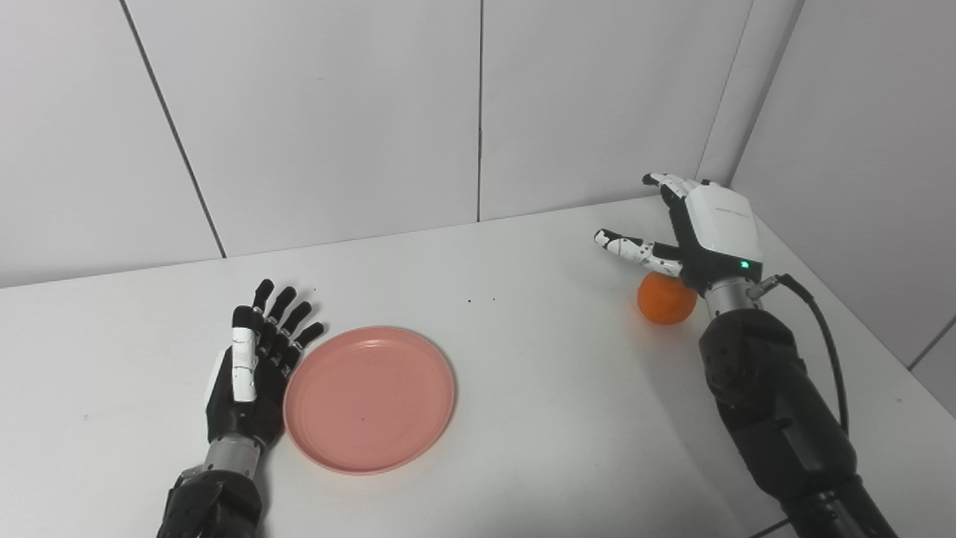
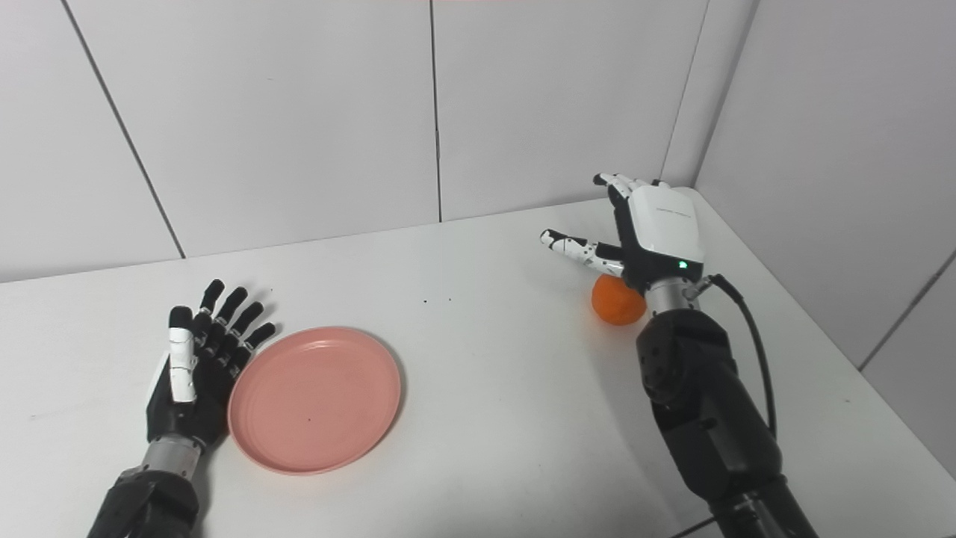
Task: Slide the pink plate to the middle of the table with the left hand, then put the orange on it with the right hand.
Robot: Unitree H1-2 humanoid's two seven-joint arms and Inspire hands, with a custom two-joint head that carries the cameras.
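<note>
Resting on white table (image 1: pixel 523 373) between panelled walls (image 1: pixel 336 112): pink plate (image 1: pixel 370 398), orange (image 1: pixel 665 300); both robot hands spread, empty.

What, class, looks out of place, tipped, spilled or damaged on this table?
Nothing stands out. The pink plate lies flat and empty beside the open left hand. The orange sits whole on the table under the open right hand. Only a few tiny dark specks mark the tabletop.

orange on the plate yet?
No, the orange sits on the bare table under the open right hand, well apart from the empty pink plate.
</note>
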